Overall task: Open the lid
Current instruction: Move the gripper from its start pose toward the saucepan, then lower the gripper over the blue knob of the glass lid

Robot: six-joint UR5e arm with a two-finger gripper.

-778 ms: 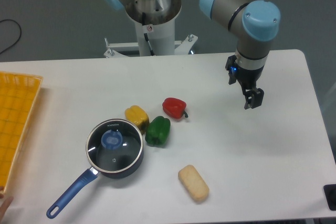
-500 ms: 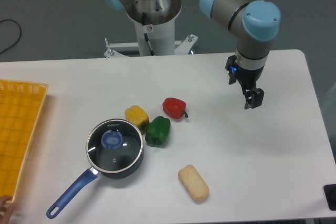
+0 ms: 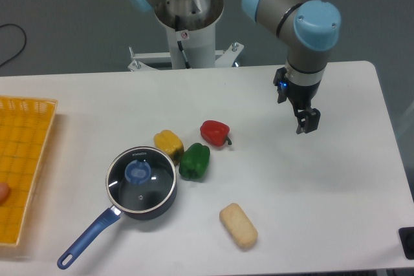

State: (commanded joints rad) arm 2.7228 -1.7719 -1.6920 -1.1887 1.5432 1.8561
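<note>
My gripper [image 3: 308,124] hangs above the right half of the surface [image 3: 336,179], pointed downward and holding nothing. From this angle I see its dark fingers side-on, and I cannot tell how far apart the jaws stand.

The lid [image 3: 141,181] is well away from it, down at the front left, seated flat on the saucepan [image 3: 132,201]. So I judge the task has not really begun: the whole approach lies ahead of me.

What worries me most is the route. The red pepper [image 3: 214,132], the green pepper [image 3: 195,161] and the yellow pepper [image 3: 168,141] sit between the gripper and the pan. The green and yellow ones lie just beside the pan's rim, possibly touching it. A low sweep across could knock them, and they could nudge the pan. The knob [image 3: 138,172] is a small target; a descent that lands off-centre would put fingers on bare glass, which I expect to be slick. A lift that is not straight up might drag the pan or let the lid tilt and slip. The pale bun-like thing [image 3: 238,225] lies near the front, off my likely path. The yellow basket [image 3: 19,166] sits at the far left edge.

The lid itself is a round clear glass disc with a thin bright rim. It is about as wide as the dark blue pan, with a blue knob at its centre.
</note>
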